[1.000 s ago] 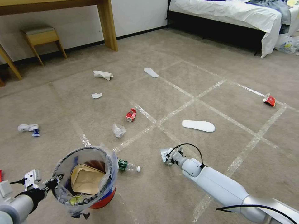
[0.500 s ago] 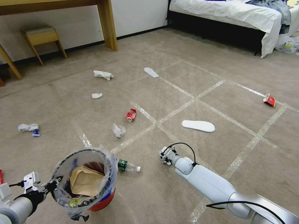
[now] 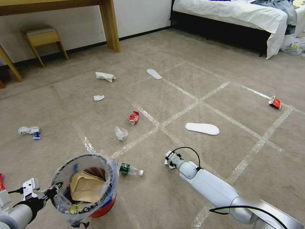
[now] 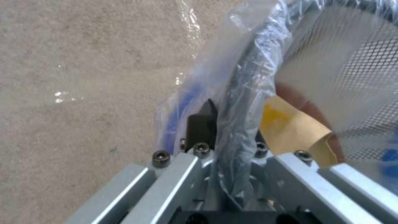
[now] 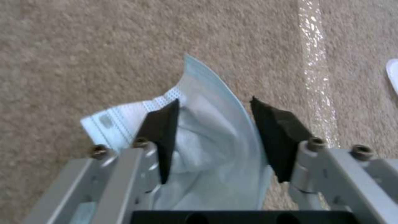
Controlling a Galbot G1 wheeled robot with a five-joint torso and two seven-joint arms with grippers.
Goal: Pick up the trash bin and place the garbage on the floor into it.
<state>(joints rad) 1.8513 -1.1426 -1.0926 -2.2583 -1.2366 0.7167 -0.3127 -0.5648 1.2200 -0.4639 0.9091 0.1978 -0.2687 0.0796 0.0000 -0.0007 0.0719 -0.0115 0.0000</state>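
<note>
The right arm has come down a touch over the last second, its right gripper [image 3: 170, 159] now low over the carpet with a pale blue face mask [image 5: 215, 146] between its dark pads [image 5: 161, 137]. The pads stand apart on either side of the folded mask, not pressed flat, so whether they truly grip it I cannot tell. The trash bin [image 3: 84, 186] has sunk lower too.

Nearest to me, the left gripper [image 4: 224, 124] is clenched on the bin's dark rim [image 4: 242, 93], the crinkly liner bunched between its fingers. The red bin hangs tilted, mouth open, and a brown paper bag [image 3: 85, 187] lies inside.

Just beside the bin's far edge, a clear plastic bottle [image 3: 130, 170] with a green label lies on the floor [image 3: 222, 82]. A little beyond sits a crumpled clear wrapper [image 3: 121, 133], then a crushed red can [image 3: 133, 117] close to a tape line. Off to the right lies a flat white slipper [image 3: 202, 128], and well to the left a white wad with a blue scrap [image 3: 29, 131].

Farther out are two white tissues [image 3: 105, 76], a second slipper [image 3: 154, 73], and a red wrapper [image 3: 274, 102] far right on the tape.
</note>
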